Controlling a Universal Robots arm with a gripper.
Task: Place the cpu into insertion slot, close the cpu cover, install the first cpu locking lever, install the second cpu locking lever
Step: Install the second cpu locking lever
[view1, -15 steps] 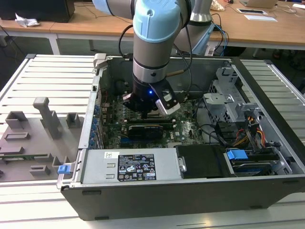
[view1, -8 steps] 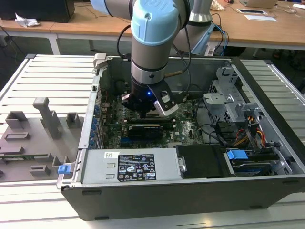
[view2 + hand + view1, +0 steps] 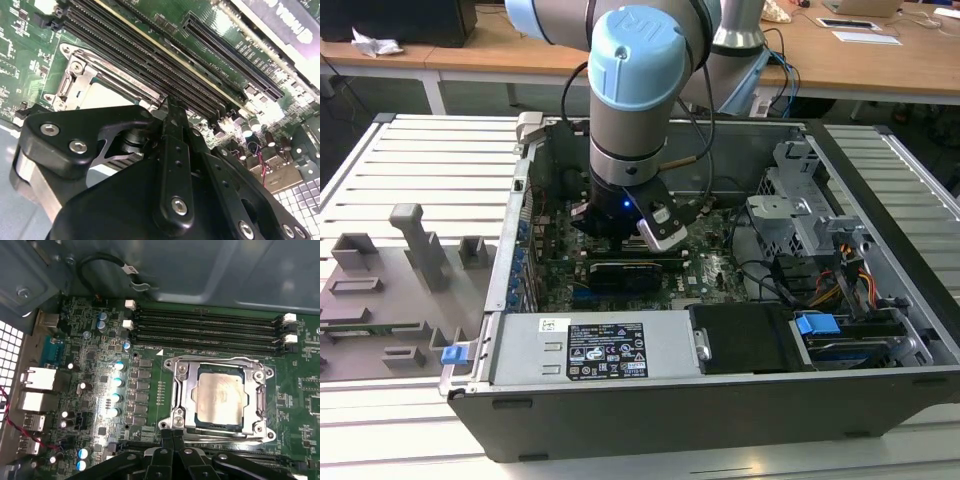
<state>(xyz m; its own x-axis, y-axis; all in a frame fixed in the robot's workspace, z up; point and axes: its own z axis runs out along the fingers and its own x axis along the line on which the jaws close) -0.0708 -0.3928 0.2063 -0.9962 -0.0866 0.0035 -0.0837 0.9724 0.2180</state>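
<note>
The fingers (image 3: 172,436) are pressed together with nothing between them, their tips meeting just at the near edge of the insertion slot (image 3: 218,399) on the green motherboard (image 3: 90,390). In the first wrist view the cpu (image 3: 221,397) already lies flat in the socket, its pale metal top showing through the square cut-out of the cpu cover (image 3: 182,390), which looks folded down over it. The silvery frame shows again in the second wrist view, the gripper (image 3: 172,107) just above its corner. Beside the socket run the long black memory slots (image 3: 207,330). From the exterior view the arm (image 3: 635,110) reaches down into the open computer case (image 3: 880,190), which sits on a slatted table (image 3: 430,160).

My worry is the locking levers: the closed tips sit right at the frame's edge, and a slightly misplaced push could skid off thin wire onto the board or the nearby capacitors (image 3: 118,382). If the cover is not fully seated, forcing a lever could strain the chip.
</note>
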